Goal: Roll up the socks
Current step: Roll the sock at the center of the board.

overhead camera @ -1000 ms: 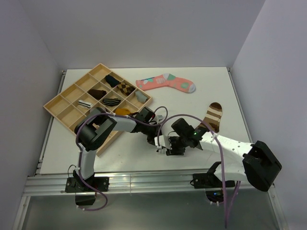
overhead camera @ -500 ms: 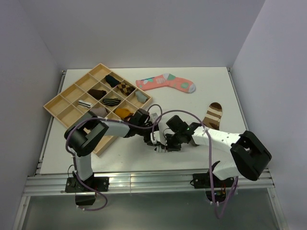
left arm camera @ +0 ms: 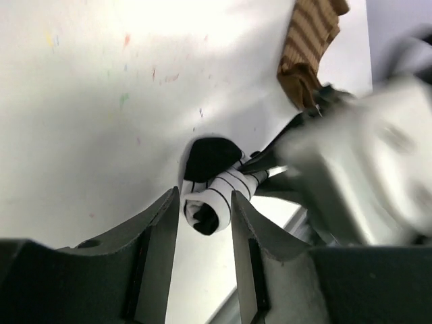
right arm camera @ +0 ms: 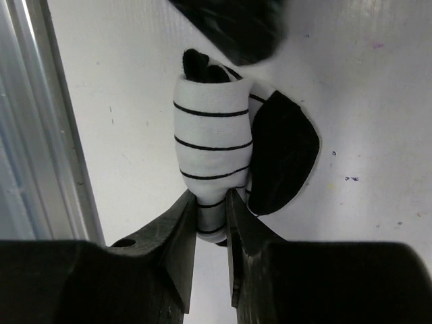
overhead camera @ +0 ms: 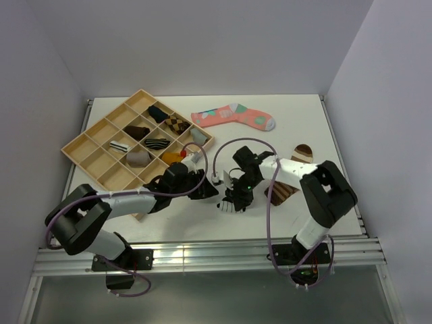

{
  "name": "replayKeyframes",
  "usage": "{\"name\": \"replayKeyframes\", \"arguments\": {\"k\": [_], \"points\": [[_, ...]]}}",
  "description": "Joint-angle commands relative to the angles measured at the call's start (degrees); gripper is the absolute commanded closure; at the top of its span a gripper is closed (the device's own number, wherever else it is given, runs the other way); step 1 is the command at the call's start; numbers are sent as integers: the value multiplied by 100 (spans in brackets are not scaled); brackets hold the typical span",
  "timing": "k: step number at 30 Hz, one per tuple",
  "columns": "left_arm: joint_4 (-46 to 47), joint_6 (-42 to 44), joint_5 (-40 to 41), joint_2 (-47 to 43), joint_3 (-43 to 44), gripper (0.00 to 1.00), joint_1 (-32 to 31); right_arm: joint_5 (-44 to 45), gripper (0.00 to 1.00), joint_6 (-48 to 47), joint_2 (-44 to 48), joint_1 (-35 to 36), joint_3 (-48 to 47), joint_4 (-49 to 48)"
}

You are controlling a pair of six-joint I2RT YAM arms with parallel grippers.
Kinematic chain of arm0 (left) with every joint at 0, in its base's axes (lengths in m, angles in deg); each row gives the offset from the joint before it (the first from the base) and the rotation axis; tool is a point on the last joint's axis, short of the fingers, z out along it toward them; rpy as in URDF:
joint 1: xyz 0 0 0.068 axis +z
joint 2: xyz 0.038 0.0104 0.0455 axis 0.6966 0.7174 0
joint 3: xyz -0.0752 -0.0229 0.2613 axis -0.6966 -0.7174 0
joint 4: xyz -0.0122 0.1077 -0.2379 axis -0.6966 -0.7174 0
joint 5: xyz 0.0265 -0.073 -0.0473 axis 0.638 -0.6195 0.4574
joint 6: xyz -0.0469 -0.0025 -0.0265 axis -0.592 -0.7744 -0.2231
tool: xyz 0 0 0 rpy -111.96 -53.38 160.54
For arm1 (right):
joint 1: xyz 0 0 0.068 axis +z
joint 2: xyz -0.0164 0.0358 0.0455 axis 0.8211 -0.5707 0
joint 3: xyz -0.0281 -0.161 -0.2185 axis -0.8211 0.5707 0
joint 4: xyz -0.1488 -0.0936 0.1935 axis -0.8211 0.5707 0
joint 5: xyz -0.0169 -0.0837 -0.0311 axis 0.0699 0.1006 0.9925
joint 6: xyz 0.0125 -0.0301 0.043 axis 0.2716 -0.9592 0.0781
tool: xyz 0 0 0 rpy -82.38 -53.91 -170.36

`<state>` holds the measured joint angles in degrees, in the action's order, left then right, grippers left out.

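Right wrist view: white sock (right arm camera: 212,128) is rolled, but only pinched at one end

The right gripper (right arm camera: 210,202) is clamped on one end of the roll, which sits mid-table (overhead camera: 189,223) toward the near edge. A black flap lies loose beside the roll, so my guess is it springs open once that pinch lets go. The left gripper (left arm camera: 204,199) has its fingers apart right at the roll's other end, can't tell if it touches. Both arms are crowded in there, so a bump could undo it. The brown sock (overhead camera: 302,152) lies flat to the right, not rolled yet.
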<state>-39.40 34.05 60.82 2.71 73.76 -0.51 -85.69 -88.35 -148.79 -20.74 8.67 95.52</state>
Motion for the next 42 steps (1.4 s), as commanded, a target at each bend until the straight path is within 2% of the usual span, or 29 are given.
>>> {"name": "replayKeyframes", "arguments": {"k": [1,3,6,12,15,25,28,33,35,37,42], "points": [[635,998,517,-419,-192,58,-77,5,80,-285,-601,-246,-328,840],[1013,1174,289,-525,-359,55,-95,-83,81,-320,-960,-395,-697,1173],[1102,1534,148,-324,-263,55,-130,-268,81,-391,-1417,-545,-1146,1543],[1734,1720,6,212,-175,51,-376,-242,81,-145,-2060,-668,-1674,1737],[2007,1737,-134,476,-105,49,-455,-189,82,-48,-2192,-677,-1753,1738],[1963,1764,-64,1416,194,50,-745,-57,81,198,-2228,-677,-1780,1597],[1920,1667,-2,1618,264,57,-763,-5,81,277,-2219,-686,-1718,1518],[1526,1579,120,1900,448,85,-807,127,74,453,-2052,-686,-1534,1237],[1454,1562,138,2032,519,96,-851,241,66,549,-1886,-686,-1472,1079],[1279,1482,243,2119,580,100,-886,347,60,699,-1728,-686,-1420,1000],[1120,1333,279,2260,633,100,-904,601,53,1102,-1472,-695,-1393,842]]}}
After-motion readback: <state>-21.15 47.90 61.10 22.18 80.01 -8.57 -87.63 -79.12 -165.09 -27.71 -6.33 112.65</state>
